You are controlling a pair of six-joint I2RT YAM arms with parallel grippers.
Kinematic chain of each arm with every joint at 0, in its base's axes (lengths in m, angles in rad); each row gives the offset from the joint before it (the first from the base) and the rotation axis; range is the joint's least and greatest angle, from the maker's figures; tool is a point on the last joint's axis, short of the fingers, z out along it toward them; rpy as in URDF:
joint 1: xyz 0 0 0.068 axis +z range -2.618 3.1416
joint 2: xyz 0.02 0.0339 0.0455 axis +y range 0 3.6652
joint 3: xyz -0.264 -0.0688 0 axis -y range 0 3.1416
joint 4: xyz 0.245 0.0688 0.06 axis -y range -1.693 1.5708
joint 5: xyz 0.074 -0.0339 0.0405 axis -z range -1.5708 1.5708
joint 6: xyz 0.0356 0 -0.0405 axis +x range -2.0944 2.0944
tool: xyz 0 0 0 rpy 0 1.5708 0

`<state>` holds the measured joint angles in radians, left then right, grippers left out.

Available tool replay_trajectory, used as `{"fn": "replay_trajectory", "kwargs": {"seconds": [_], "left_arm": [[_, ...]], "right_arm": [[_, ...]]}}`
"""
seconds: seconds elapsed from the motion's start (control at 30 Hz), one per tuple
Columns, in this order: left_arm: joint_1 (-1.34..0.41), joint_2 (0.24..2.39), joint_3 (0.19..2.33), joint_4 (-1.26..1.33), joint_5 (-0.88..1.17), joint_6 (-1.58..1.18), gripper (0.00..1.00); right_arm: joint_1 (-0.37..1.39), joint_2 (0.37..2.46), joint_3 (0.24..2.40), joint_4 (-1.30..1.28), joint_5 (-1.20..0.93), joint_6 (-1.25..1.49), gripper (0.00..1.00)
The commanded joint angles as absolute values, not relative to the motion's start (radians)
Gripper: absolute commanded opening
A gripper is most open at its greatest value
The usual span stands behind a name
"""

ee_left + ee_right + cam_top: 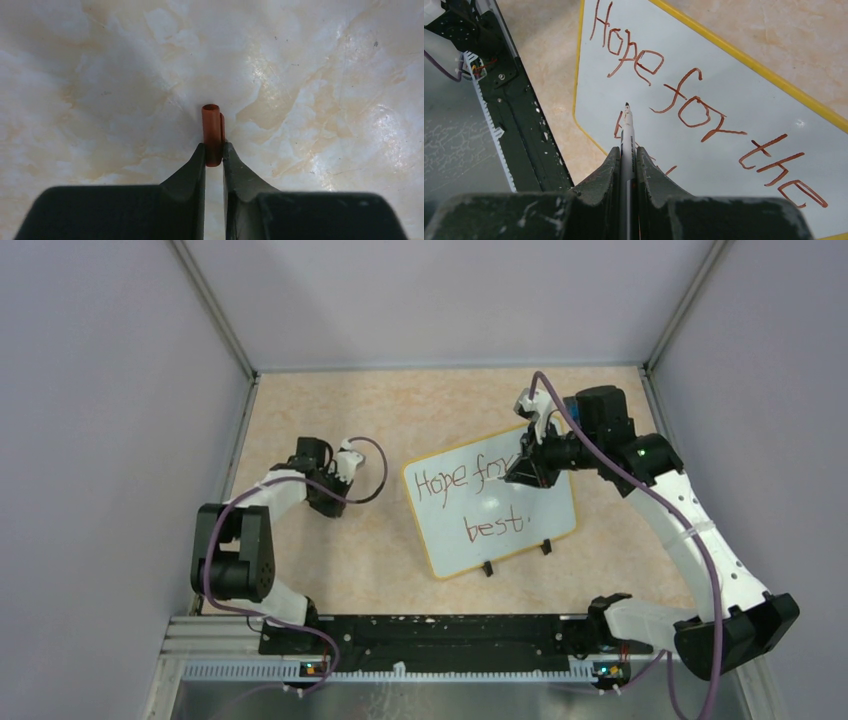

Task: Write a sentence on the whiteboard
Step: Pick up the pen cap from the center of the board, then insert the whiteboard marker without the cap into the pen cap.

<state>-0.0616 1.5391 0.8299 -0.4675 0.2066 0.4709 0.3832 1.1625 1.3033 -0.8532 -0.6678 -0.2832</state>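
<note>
The whiteboard [500,530] lies tilted at the table's middle, yellow-rimmed, with two black feet at its near edge. The sentence [455,483] reads "Hope for the best." in reddish-brown; it also shows in the right wrist view [684,100]. My right gripper [522,468] is over the board's far right part, shut on a white marker [626,135] whose dark tip points at the board [724,165]. My left gripper [345,462] is left of the board, shut on a reddish-brown marker cap [212,132] above the bare table.
The beige marbled tabletop [330,560] is walled by pale panels at left, right and back. A black rail [430,630] with the arm bases runs along the near edge and shows in the right wrist view [519,120].
</note>
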Motion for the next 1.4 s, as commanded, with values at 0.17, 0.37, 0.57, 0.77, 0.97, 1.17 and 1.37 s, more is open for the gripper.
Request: {"fn": "replay_trajectory", "kwargs": {"seconds": [0.17,0.37,0.57,0.77,0.97,1.17,1.37], "left_arm": [[-0.044,1.5,0.986,-0.61,0.283,0.515,0.0],[-0.047,1.383,1.275,-0.843,0.36,0.62,0.0],[-0.07,1.343,1.562,-1.02,0.507,0.716,0.0],[-0.189,1.377,1.812,-1.236,0.715,0.827,0.0],[-0.373,1.418,1.866,-1.369,0.761,0.868,0.0],[-0.602,1.432,1.804,-1.414,0.67,0.812,0.0],[-0.723,1.488,1.736,-1.41,0.604,0.69,0.0]], "right_arm": [[0.378,1.149,1.339,-0.801,-0.673,-0.234,0.0],[0.376,1.126,1.325,-0.721,-0.746,-0.132,0.0],[0.358,1.117,1.285,-0.618,-0.86,-0.021,0.0],[0.325,1.107,1.173,-0.453,-1.024,0.12,0.0],[0.3,1.095,1.05,-0.265,-1.136,0.276,0.0],[0.3,1.069,0.985,-0.217,-1.169,0.334,0.0],[0.303,1.06,0.937,-0.19,-1.163,0.369,0.0]]}}
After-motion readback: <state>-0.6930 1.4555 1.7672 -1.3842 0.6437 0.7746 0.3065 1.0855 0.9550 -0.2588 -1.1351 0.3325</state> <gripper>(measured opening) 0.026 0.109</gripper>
